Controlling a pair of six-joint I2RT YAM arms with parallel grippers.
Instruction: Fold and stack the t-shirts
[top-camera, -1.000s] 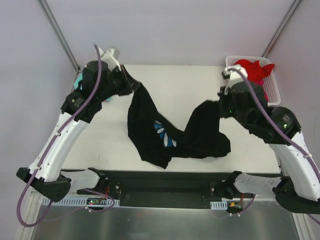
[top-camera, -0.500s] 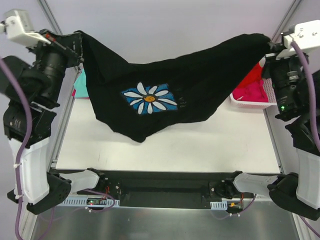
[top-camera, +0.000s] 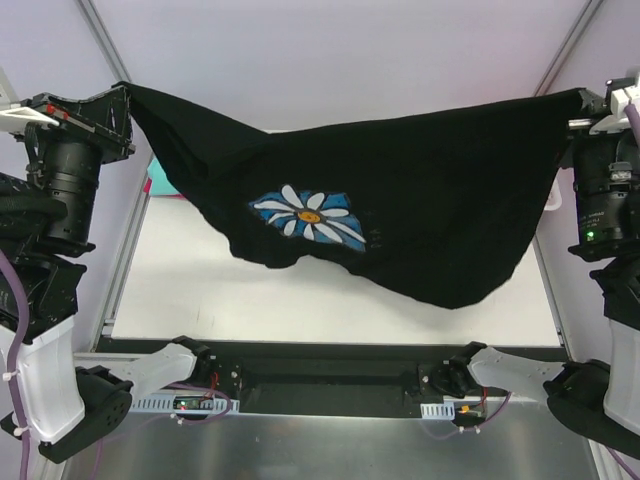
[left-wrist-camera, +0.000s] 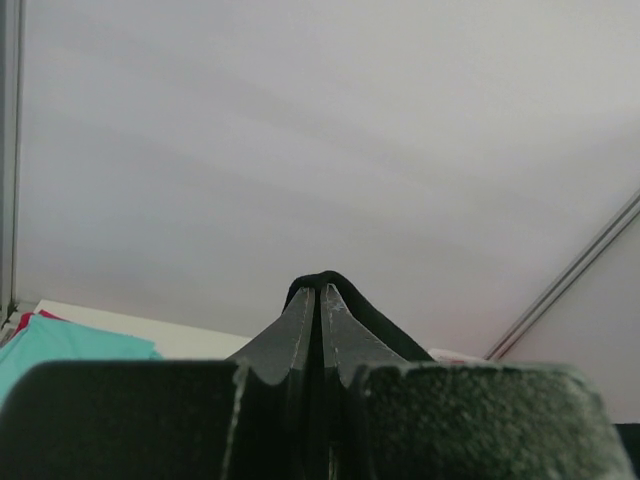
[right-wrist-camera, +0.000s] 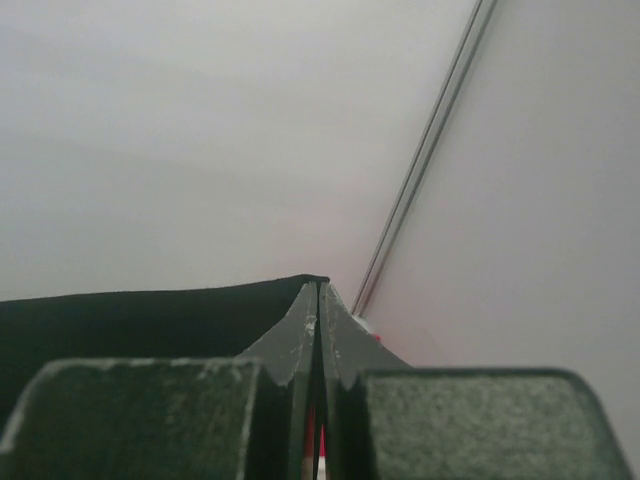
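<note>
The large black t-shirt (top-camera: 420, 220) with its white-and-blue flower print (top-camera: 310, 215) hangs stretched in the air between both arms, high above the table. My left gripper (top-camera: 125, 100) is shut on its left top corner; the cloth (left-wrist-camera: 365, 315) wraps over the closed tips (left-wrist-camera: 320, 290). My right gripper (top-camera: 582, 102) is shut on the right top corner; the black cloth edge (right-wrist-camera: 150, 320) runs left from the closed tips (right-wrist-camera: 319, 286). A teal shirt (top-camera: 153, 180) lies at the table's far left, also in the left wrist view (left-wrist-camera: 60, 345). The red and pink shirts are hidden behind the black shirt.
The white table (top-camera: 200, 290) lies below the hanging shirt. A sliver of the white basket (top-camera: 551, 196) shows at the right behind the cloth. Metal frame poles (top-camera: 110, 50) run up at the back corners. The arm bases sit on the black rail (top-camera: 320, 375) in front.
Both arms have raised the black shirt off the table and moved apart, spreading it wide and taut. The shirt now hides the basket and the red shirts.
</note>
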